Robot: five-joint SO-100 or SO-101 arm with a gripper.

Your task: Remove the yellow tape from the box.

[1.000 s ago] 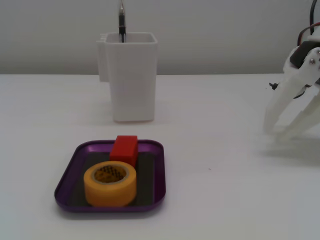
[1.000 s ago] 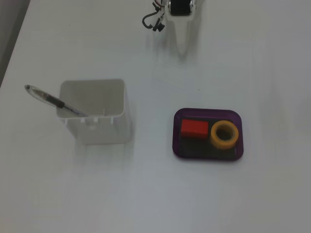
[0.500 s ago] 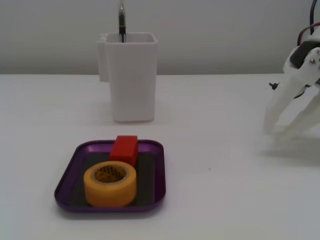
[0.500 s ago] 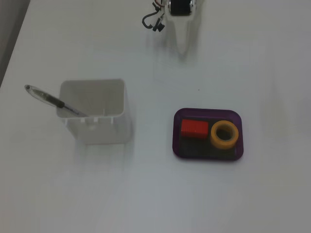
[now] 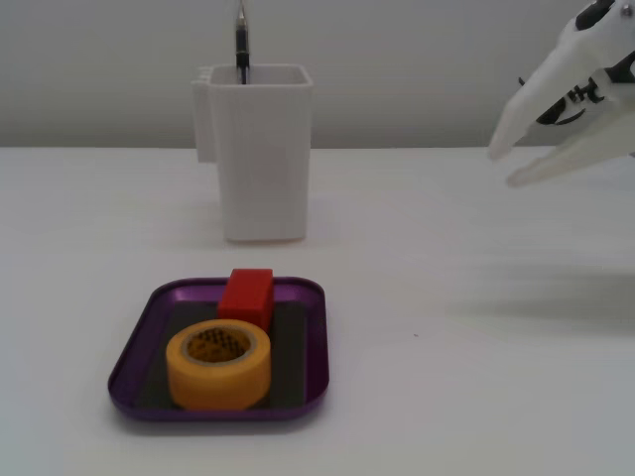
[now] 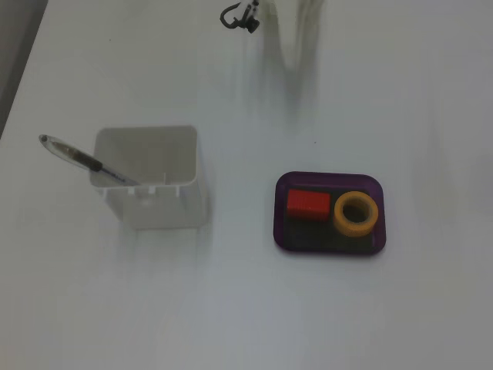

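Two things sit inside the purple box [image 5: 298, 401]: the yellow tape [image 5: 218, 364], lying flat with its dark core facing up, and a small red block [image 5: 245, 295] just beside it. In the low fixed view the tape takes the near half of the box and the block the far half; in the view from above [image 6: 356, 213] the tape lies at the right end of the box and the block [image 6: 308, 205] to its left.

What has changed is the arm. A second ago the white claw rested with its tips down near the desk, well off to the right of the box; now the claw [image 5: 514, 165] is lifted into the air and swung a little toward the box, its two fingers nearly shut and holding nothing. From above it shows only as a pale smear [image 6: 296, 48] beyond the far side of the box. The tape and block have not shifted at all. I judge this as the start of the reach: nothing is grasped yet, and the whole removal is still ahead.

Beyond the box, on its far side in the low view, stands a tall white square container [image 5: 261, 151] with a pen [image 5: 240, 42] propped in it. The desk [image 5: 446, 397] is plain matte white and otherwise bare, under soft, even light. Behind it rises a blank pale wall [image 5: 417, 59].
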